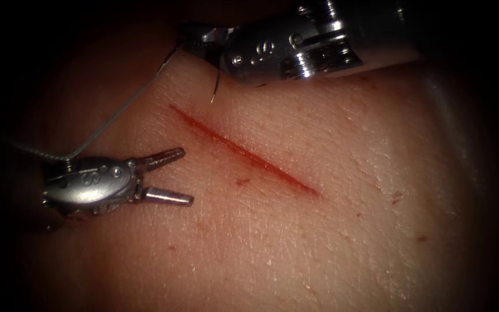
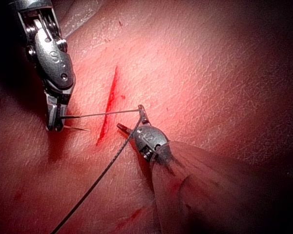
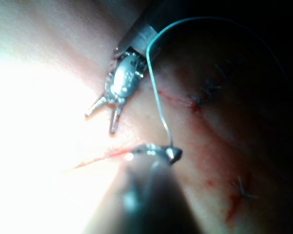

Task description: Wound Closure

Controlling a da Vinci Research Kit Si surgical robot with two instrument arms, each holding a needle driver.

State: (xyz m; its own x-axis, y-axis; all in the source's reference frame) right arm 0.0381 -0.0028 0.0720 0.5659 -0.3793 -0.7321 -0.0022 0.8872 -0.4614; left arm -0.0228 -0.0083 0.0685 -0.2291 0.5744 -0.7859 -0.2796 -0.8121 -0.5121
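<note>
The left arm's small silver claw (image 1: 166,176) hovers just left of the thin red cut (image 1: 244,151) in the pale, pink, finely creased tissue (image 1: 295,242), its two jaws spread wide and holding nothing; judging by that, it stands ready to take something. The fine grey thread (image 1: 116,112) runs up past this claw, over its body, towards the right arm's claw (image 1: 203,37). That chunkier silver claw sits beyond the cut's far end, jaws shut on the thin curved steel needle (image 1: 214,89); where along the curve I cannot tell. The needle's free end hangs below this claw, just above the tissue, not in it. In the right wrist view, older stitched cuts (image 3: 207,92) show beyond the left claw.
</note>
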